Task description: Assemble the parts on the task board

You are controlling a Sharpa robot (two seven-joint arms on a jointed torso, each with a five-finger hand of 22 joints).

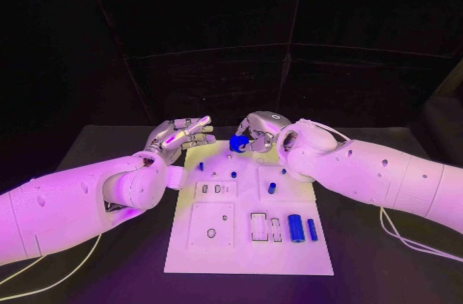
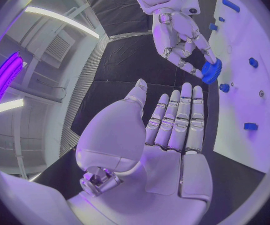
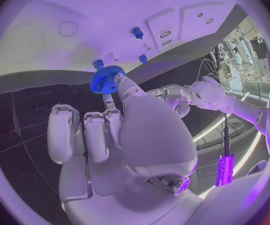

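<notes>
Right hand holding a blue gear above the far end of the task board; left hand spread and empty.

The black surface point(image 1: 386, 264) carries the white task board point(image 1: 241, 250), which runs from the centre of the head view down to its lower middle. The left hand point(image 1: 181, 138) sits left of centre, near the board's far left corner, fingers extended and apart, holding nothing. The right hand point(image 1: 262, 131) sits just right of centre, close to the left hand's fingertips, pinching a blue gear point(image 1: 238, 142) between its fingertips over the board's far edge. Two blue cylinders point(image 1: 296, 229) lie side by side at the board's lower right. Small blue pegs point(image 1: 272, 187) stand near the board's middle.
</notes>
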